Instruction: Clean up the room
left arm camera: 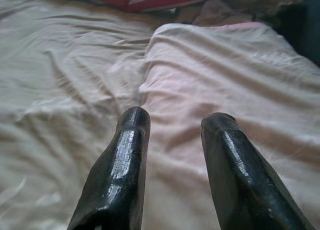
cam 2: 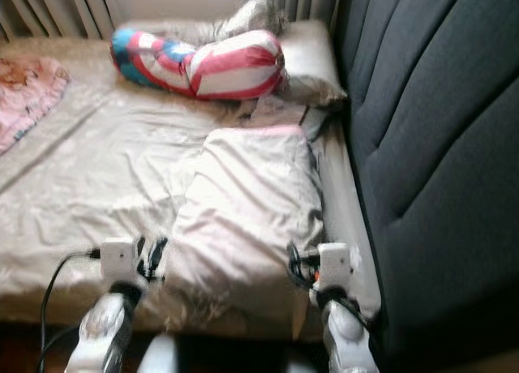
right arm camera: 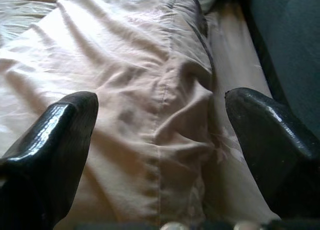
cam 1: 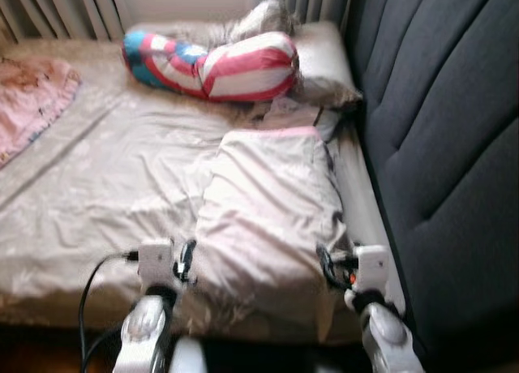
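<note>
A folded pale pink blanket [cam 1: 272, 203] lies on the right half of the bed, on a creased beige sheet [cam 1: 105, 170]. My left gripper [cam 1: 186, 261] hovers at the blanket's near left corner. In the left wrist view its fingers [left arm camera: 132, 140] stand open over the blanket's left edge [left arm camera: 225, 70], holding nothing. My right gripper [cam 1: 328, 267] is at the blanket's near right corner. Its fingers [right arm camera: 55, 135] are spread wide open above the blanket's right fold [right arm camera: 130, 65], also holding nothing.
A red, white and blue striped bolster [cam 1: 219, 65] and a pale pillow [cam 1: 324, 53] lie at the far end of the bed. A pink cloth [cam 1: 28, 97] lies at the far left. A dark grey padded panel [cam 1: 446, 146] runs along the bed's right side.
</note>
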You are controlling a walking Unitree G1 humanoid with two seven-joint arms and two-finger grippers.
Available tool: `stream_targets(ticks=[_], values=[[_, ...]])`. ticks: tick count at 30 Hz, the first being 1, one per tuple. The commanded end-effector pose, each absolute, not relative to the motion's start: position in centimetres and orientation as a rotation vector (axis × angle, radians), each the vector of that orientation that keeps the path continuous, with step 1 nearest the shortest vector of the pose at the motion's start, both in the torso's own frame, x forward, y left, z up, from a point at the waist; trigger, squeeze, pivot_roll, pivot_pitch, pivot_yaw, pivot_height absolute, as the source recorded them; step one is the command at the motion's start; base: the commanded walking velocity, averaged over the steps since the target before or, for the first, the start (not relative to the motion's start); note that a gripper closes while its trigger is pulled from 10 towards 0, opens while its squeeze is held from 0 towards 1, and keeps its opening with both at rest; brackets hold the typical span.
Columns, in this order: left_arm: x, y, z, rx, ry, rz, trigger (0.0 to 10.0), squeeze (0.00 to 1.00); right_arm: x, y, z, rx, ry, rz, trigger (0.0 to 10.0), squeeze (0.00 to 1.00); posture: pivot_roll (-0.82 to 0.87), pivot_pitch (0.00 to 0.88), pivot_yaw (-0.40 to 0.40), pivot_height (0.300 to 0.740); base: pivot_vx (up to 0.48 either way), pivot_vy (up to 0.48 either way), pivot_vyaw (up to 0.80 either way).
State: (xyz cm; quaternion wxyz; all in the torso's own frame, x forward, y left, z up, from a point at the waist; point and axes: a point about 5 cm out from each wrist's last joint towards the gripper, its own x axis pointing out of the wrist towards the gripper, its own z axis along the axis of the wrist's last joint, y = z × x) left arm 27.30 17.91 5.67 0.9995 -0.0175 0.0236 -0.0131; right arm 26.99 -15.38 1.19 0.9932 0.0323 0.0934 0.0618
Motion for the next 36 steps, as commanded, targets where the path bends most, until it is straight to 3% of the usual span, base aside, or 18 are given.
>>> stream_targets(ticks=[1, 10, 13, 36], values=[[27.35, 17.84, 5.83, -0.028, 0.044, -0.035, 10.0, 0.00, 26.93, -15.52, 1.14, 0.075, 0.190, 0.117, 10.0, 0.00, -0.07, 0.091, -0.079, 0.655, 0.000, 0.000, 0.00], [27.39, 17.83, 5.81, -0.039, 0.047, -0.036, 10.0, 0.00, 26.87, -15.01, 1.42, 0.060, 0.162, 0.167, 10.0, 0.00, -0.07, 0.088, -0.079, 0.655, 0.000, 0.000, 0.14], [27.41, 17.83, 5.80, -0.039, 0.048, -0.038, 10.0, 0.00, 26.86, -14.91, 1.39, 0.061, 0.164, 0.169, 10.0, 0.00, -0.07, 0.084, -0.079, 0.655, 0.254, 0.000, 0.80], [27.56, 17.66, 5.88, -0.044, 0.047, -0.056, 10.0, 0.00, 27.01, -15.49, 1.43, 0.086, 0.166, 0.125, 10.0, 0.00, -0.07, 0.087, -0.077, 0.655, 0.298, 0.000, 0.00]])
